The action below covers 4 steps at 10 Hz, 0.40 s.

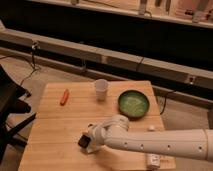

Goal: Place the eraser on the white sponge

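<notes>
- The tool hangs low over the front middle of the wooden tabletop, at the end of a thick white arm that reaches in from the right edge of the view. Its tip is a dark block close to the wood.
- Whether that dark tip is the eraser or part of the tool itself cannot be told, and neither can the tool's grip; the eraser's place is therefore uncertain.
- Well up and to the left of the tool, a small orange carrot-like thing lies on the tabletop, tilted, apart from everything else.
- Up and slightly right of the tool, a white cup stands upright near the far edge of the tabletop.
- Farther right and above the arm, a green bowl sits on the wood, near the cup but not touching it.
- Right of the tool, just beyond the arm's upper side, a small white piece lies below the bowl; what it is cannot be told.
- Below the arm, at the front edge, a flat white object with dark marks rests on the tabletop, partly covered by the arm.
</notes>
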Tool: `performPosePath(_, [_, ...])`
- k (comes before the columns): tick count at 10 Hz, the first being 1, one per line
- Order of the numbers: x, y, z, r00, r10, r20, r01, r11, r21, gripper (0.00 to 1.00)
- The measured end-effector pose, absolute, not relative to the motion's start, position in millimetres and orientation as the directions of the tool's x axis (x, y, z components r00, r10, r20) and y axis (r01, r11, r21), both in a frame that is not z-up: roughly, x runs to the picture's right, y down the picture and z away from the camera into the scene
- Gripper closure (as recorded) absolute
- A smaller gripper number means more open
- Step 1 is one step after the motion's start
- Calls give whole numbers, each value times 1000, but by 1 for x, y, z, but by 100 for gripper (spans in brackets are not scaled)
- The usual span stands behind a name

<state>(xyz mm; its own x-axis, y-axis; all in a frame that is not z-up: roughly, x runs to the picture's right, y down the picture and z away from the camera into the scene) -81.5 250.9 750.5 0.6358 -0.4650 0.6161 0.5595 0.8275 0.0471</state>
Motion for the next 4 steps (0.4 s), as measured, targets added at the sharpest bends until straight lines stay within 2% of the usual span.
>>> performPosePath(4, [-82,248,751,642,-457,616,548,835,48,20])
